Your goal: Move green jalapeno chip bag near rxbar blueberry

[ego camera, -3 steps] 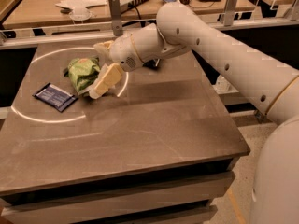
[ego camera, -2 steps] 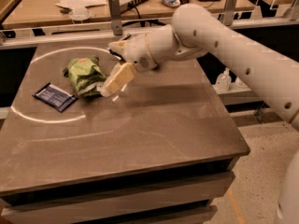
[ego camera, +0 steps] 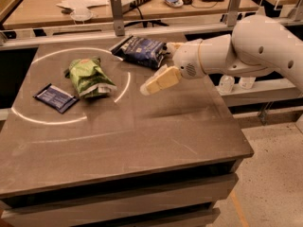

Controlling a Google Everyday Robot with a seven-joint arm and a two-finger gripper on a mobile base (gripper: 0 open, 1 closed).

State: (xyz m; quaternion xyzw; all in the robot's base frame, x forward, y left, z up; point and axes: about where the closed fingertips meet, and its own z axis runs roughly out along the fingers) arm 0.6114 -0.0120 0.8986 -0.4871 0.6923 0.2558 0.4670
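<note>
Near the left edge we see the rxbar blueberry (ego camera: 56, 97) lying flat, with the green jalapeno chip bag (ego camera: 90, 77) just beside it. A dark blue chip bag (ego camera: 140, 50) sits by the table's (ego camera: 142, 145) far edge. The gripper (ego camera: 155, 83) hovers apart from both bags, and the arm (ego camera: 246, 51) reaches in over the right edge. We can tell that the gripper is spread.

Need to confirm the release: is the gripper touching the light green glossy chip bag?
Apart. The camera view shows the gripper hanging over mid-table, with a strip of bare tabletop plainly separating it from the light green glossy chip bag.
</note>
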